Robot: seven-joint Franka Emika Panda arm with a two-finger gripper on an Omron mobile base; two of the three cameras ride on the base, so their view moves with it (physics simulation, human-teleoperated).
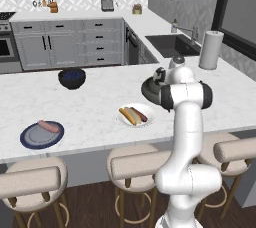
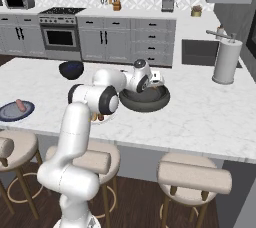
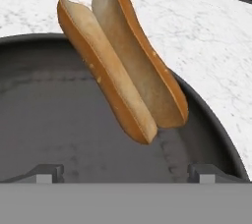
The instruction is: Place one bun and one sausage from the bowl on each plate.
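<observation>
- Left base view: The white arm rises from the near right, bends over the counter (image 1: pixel 100 107) and reaches to the dark bowl (image 1: pixel 149 90). The gripper (image 1: pixel 159 76) sits over the bowl, and the arm hides most of the bowl.
- Near the bowl, a little to its left, is the white plate (image 1: pixel 136 116). A bun (image 1: pixel 127 116) and a sausage (image 1: pixel 139 114) lie on it side by side.
- Far to the left, at the near edge of the counter, is the blue-rimmed plate (image 1: pixel 42 135). A second sausage (image 1: pixel 49 126) lies on it.
- A small dark-blue bowl (image 1: pixel 72 78) stands farther back on the counter. A paper towel roll (image 1: pixel 211 49) stands at the far right, near the sink (image 1: pixel 172 45).
- Right base view: The arm comes up from the near left and bends over the counter. The gripper (image 2: pixel 156 79) is at the far edge of the dark bowl (image 2: pixel 145 100). The jaws cannot be made out here.
- The blue-rimmed plate (image 2: pixel 14 112) with its sausage (image 2: pixel 20 105) is at the far left. The white plate (image 2: pixel 102 118) is mostly hidden behind the arm.
- The dark-blue bowl (image 2: pixel 71 69) is behind the arm, and the paper towel roll (image 2: pixel 226 61) is on the right.
- Hand view: A bun (image 3: pixel 120 61), split open along its top, leans on the wall and rim of the dark bowl (image 3: pixel 59 115). One end sticks out past the rim and over the counter (image 3: pixel 206 36).
- The two finger tips (image 3: pixel 47 172) stand wide apart at the bottom. They hold nothing, and the bun is beyond them.
</observation>
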